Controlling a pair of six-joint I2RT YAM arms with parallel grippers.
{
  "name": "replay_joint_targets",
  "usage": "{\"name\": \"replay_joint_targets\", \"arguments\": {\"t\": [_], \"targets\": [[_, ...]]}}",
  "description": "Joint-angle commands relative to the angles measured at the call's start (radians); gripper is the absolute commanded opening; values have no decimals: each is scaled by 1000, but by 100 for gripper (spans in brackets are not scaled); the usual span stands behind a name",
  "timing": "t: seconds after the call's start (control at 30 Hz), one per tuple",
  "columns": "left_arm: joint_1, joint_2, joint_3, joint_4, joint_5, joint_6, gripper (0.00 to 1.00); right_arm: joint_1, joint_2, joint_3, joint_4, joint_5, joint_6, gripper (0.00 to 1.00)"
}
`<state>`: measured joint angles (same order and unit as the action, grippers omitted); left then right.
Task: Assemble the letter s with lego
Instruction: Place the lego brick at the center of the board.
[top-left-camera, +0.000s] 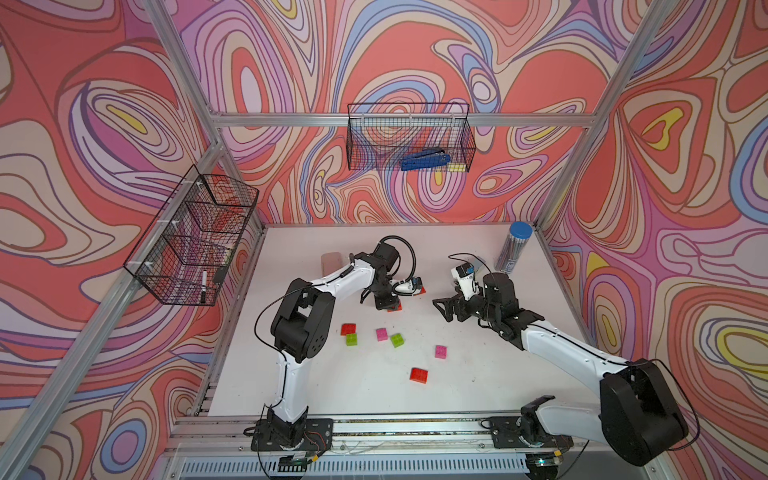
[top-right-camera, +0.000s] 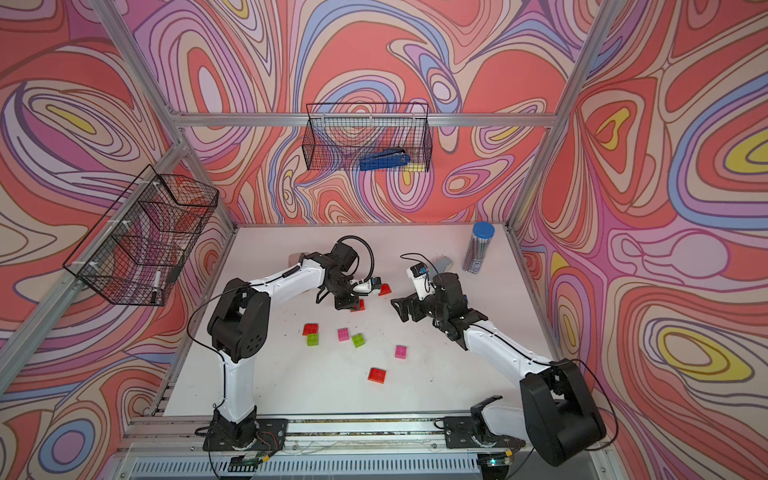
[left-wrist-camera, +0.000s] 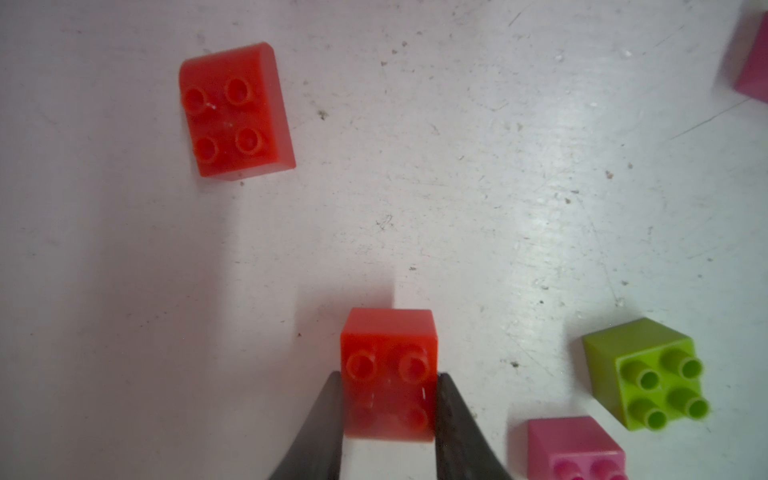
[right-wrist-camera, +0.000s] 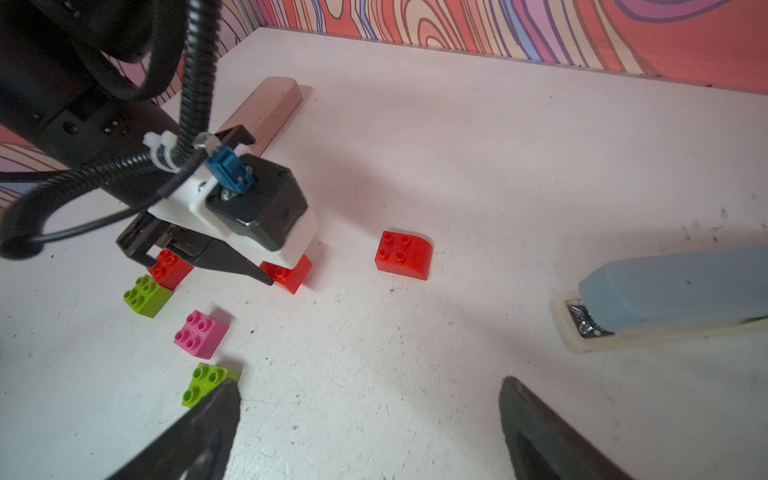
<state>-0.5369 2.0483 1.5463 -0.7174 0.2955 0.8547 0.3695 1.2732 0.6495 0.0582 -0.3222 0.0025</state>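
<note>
Red lego brick (left-wrist-camera: 388, 336) clamped by the left gripper (left-wrist-camera: 389, 377), down on the white table (left-wrist-camera: 498, 208), curved red brick (left-wrist-camera: 237, 112) nearby, right gripper (right-wrist-camera: 370, 384) spread wide and empty, near the pale blue stapler (right-wrist-camera: 665, 286).

A red brick (top-left-camera: 418, 374) is being carried by the white table (top-left-camera: 478, 386) at five o'clock, a lime brick (top-left-camera: 397, 340) and a pink brick (top-left-camera: 381, 334) near centre, a pencil tube (top-left-camera: 513, 247) at two o'clock, a stapler (right-wrist-camera: 673, 286) beside it, a pink case (top-left-camera: 331, 262) at eleven.
</note>
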Motion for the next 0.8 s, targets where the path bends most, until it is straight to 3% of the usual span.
{"name": "replay_joint_targets", "arguments": {"t": [0.0, 0.43, 0.77], "targets": [[-6, 37, 34, -65, 11, 79, 28, 7, -19, -22, -11, 17, -14, 98], [-9, 76, 48, -60, -33, 90, 30, 8, -18, -28, -21, 9, -12, 98], [-9, 48, 59, -67, -13, 46, 53, 8, -40, -21, -45, 7, -16, 98]]}}
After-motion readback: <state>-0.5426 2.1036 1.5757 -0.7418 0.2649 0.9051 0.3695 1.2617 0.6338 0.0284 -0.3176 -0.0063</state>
